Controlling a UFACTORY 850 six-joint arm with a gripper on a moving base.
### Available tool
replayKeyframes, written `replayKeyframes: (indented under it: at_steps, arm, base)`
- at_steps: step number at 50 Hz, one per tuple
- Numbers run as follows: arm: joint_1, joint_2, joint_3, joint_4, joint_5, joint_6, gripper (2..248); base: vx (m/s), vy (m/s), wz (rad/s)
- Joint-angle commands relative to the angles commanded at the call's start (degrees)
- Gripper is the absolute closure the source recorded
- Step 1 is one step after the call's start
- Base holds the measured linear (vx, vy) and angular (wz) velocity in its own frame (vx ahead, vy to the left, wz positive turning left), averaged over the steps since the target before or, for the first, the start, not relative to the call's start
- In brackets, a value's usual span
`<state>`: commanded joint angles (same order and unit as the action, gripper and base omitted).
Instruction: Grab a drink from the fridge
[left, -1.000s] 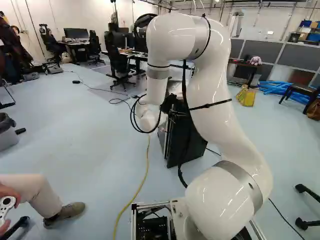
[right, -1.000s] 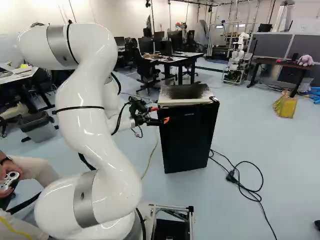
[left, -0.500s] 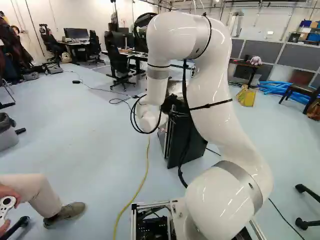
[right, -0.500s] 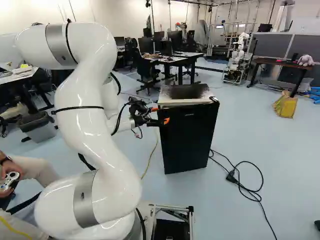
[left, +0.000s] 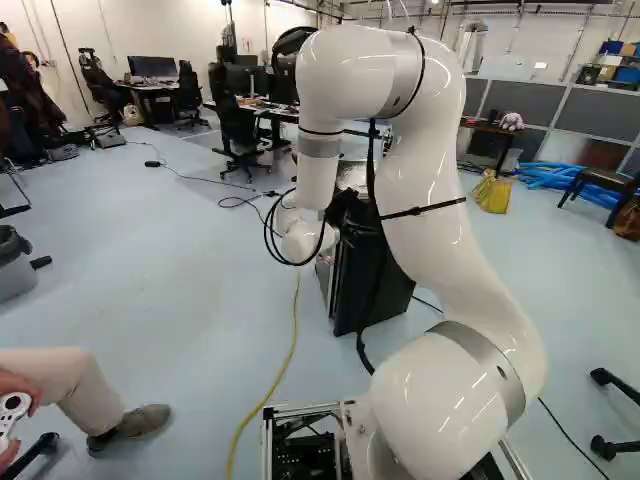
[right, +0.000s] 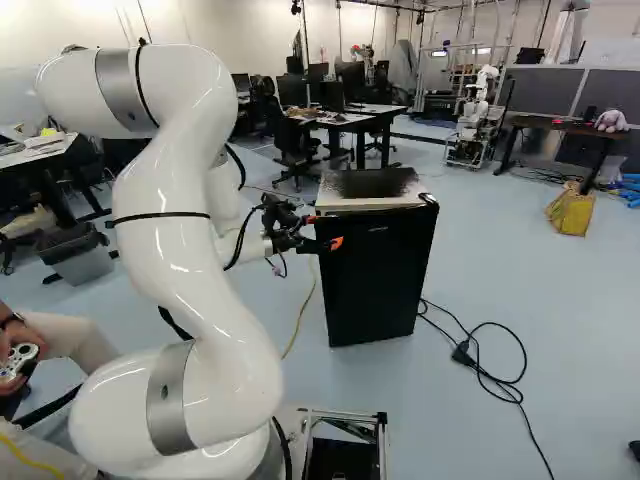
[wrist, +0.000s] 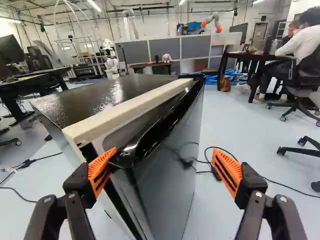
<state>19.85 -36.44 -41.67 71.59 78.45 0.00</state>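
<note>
Black and upright, the fridge (right: 375, 290) stands on the floor (right: 520, 300) ahead of the arm (right: 180, 250), its long axis vertical and its door front turned back towards the base. The gripper (right: 324, 231) is at the fridge's upper front corner, fingers spread wide and gripping nothing. Between its orange pads (wrist: 229, 172) comes the near end of the door's glossy top edge (wrist: 165, 120), which runs away ahead. One pad is close to that end, whether touching I cannot tell; the other is well apart from the door. A black cable (right: 515, 395) lies looped beside the fridge.
</note>
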Motion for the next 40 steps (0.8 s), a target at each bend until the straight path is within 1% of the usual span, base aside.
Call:
replayKeyframes:
  at_steps: [24, 40]
  arm:
    - [0.0, 0.7, 1.4, 2.1, 0.0, 0.0, 3]
    - [0.1, 1.8, 3.3, 4.1, 0.0, 0.0, 3]
  base:
    - [0.0, 0.0, 0.0]
    - [0.0, 0.0, 0.0]
